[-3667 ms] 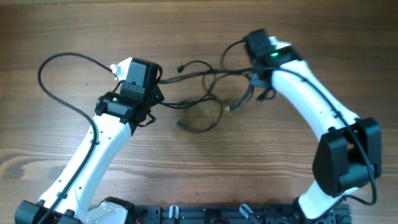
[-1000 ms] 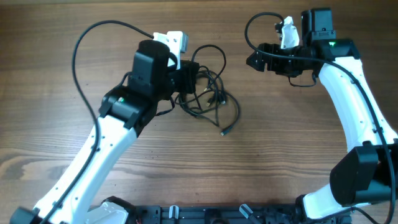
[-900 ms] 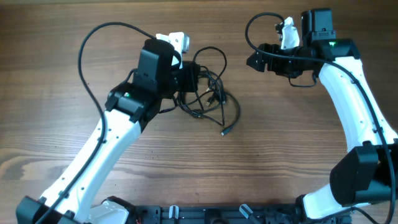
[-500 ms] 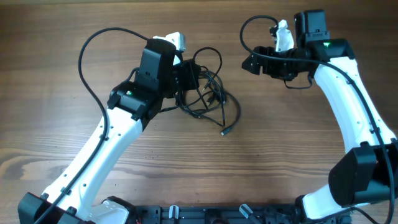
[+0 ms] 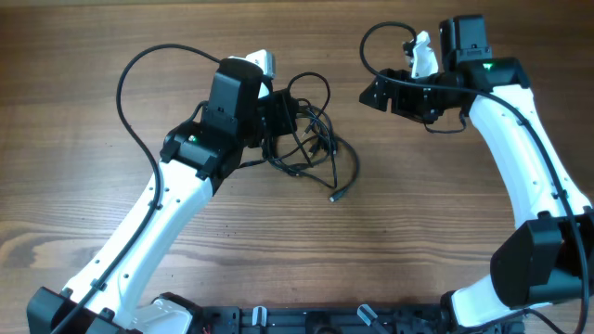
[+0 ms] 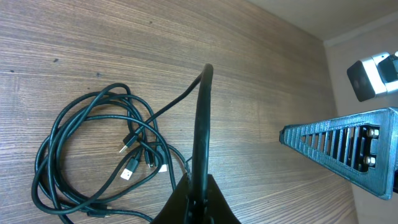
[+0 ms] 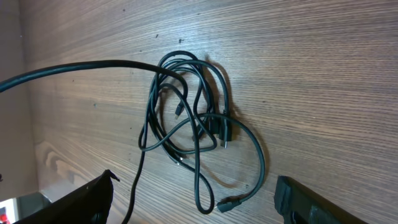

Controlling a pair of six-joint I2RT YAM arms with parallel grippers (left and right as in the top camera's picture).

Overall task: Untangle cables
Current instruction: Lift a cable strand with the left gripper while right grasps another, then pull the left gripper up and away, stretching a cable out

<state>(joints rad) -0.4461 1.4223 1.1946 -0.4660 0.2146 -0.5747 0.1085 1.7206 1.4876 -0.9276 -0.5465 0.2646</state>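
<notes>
Wood-grain worktop (image 5: 445,232) fills every view, and the cables (image 5: 311,144) lie on it as one heap about midway between its left and right edges, in the half nearer the far edge. Their loops cross over and through each other, several small plugs sit inside the knot, and one plug end (image 5: 336,196) trails out toward the near edge. The left pincer (image 6: 199,186) is closed on a single strand that rises from its tips, arches over and drops back into the heap. The right pincer (image 5: 373,93) stands wide and holds nothing, apart from the heap toward the far right corner and turned to face it. By my reading the work is barely under way: no cable lies separate, and only one strand is lifted clear of the rest. What remains is nearly everything, namely drawing that strand free of the loops, then parting the others one at a time and laying each out alone.
</notes>
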